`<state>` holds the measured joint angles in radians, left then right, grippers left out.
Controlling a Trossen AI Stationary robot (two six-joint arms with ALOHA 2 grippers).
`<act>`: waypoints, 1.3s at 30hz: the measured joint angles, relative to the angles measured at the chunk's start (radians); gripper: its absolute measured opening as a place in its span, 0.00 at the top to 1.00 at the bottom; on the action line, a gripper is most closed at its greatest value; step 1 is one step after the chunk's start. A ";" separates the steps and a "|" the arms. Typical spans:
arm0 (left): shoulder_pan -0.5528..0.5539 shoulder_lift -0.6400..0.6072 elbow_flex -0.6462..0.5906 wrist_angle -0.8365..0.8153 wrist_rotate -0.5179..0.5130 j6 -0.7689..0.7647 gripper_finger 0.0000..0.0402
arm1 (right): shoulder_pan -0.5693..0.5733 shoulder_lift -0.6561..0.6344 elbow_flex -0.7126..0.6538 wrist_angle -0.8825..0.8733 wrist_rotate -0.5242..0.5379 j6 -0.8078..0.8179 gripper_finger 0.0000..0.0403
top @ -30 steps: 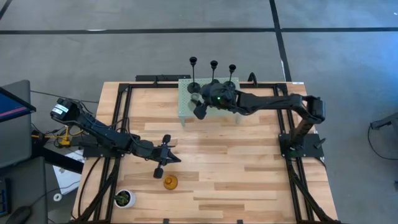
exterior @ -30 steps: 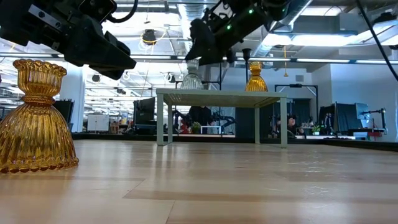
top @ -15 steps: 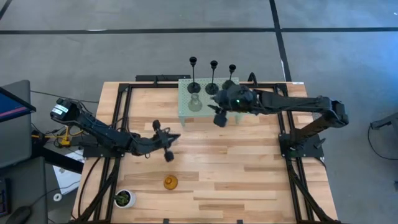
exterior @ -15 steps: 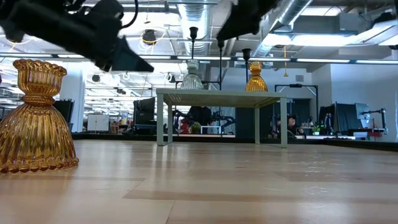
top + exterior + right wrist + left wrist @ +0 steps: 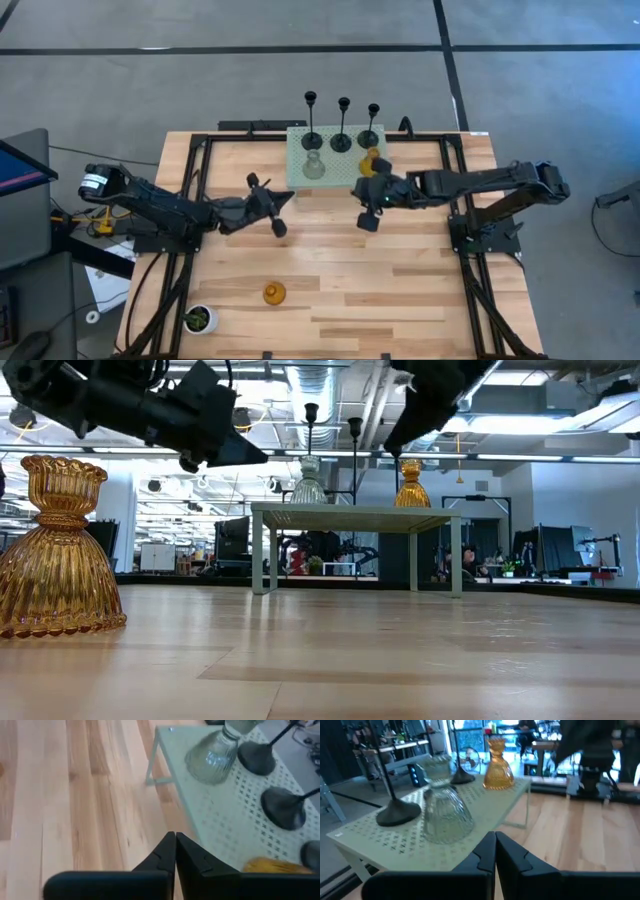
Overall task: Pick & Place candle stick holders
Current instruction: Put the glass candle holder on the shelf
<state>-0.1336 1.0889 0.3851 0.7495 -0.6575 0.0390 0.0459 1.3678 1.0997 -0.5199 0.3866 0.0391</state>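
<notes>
The pale green stand (image 5: 335,172) at the table's far side carries three black candle stick holders (image 5: 342,143) in a back row. In front of them stand a pale grey holder (image 5: 314,168) and an amber one (image 5: 370,160), each on its base. Another amber holder (image 5: 273,293) stands on the table near the front edge and shows large in the low view (image 5: 55,550). My left gripper (image 5: 290,198) hangs shut and empty just left of the stand's front. My right gripper (image 5: 357,192) hangs shut and empty in front of the stand's right half.
A small white pot with a green plant (image 5: 199,320) stands at the front left corner. Black frame rails (image 5: 190,200) run along the table's left and right sides. Bare wood lies between the stand and the front amber holder.
My right gripper has drawn back from over the grey holder toward the table's near and right edges, and its fingers have shut on nothing. The grey holder stays on the stand. My left gripper, still shut, has gone from near the front amber holder toward the far edge, up to the stand.
</notes>
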 joint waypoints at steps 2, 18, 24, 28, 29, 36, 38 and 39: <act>0.017 0.000 0.000 0.035 0.001 -0.002 0.98 | 0.018 -0.008 -0.055 0.083 0.008 0.011 1.00; 0.104 0.184 0.163 0.040 -0.077 -0.012 0.99 | 0.146 -0.184 -0.485 0.590 0.116 0.068 1.00; 0.109 0.279 0.257 0.034 -0.255 0.091 0.99 | 0.194 -0.239 -0.582 0.632 0.184 0.119 1.00; 0.109 0.319 0.326 0.035 -0.313 0.155 0.99 | 0.238 -0.260 -0.651 0.632 0.254 0.187 1.00; 0.113 0.329 0.348 0.036 -0.314 0.168 0.99 | 0.248 -0.258 -0.663 0.639 0.262 0.207 1.00; 0.161 0.388 0.418 0.028 -0.304 0.170 0.99 | 0.297 -0.275 -0.716 0.639 0.324 0.258 1.00; 0.175 0.413 0.430 0.034 -0.276 0.153 0.99 | 0.301 -0.281 -0.713 0.657 0.327 0.248 1.00; 0.180 0.420 0.431 0.030 -0.261 0.138 0.99 | 0.301 -0.290 -0.714 0.654 0.327 0.242 1.00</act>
<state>0.0466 1.5085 0.8158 0.7792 -0.9186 0.1768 0.3474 1.0782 0.3853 0.1339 0.7132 0.2815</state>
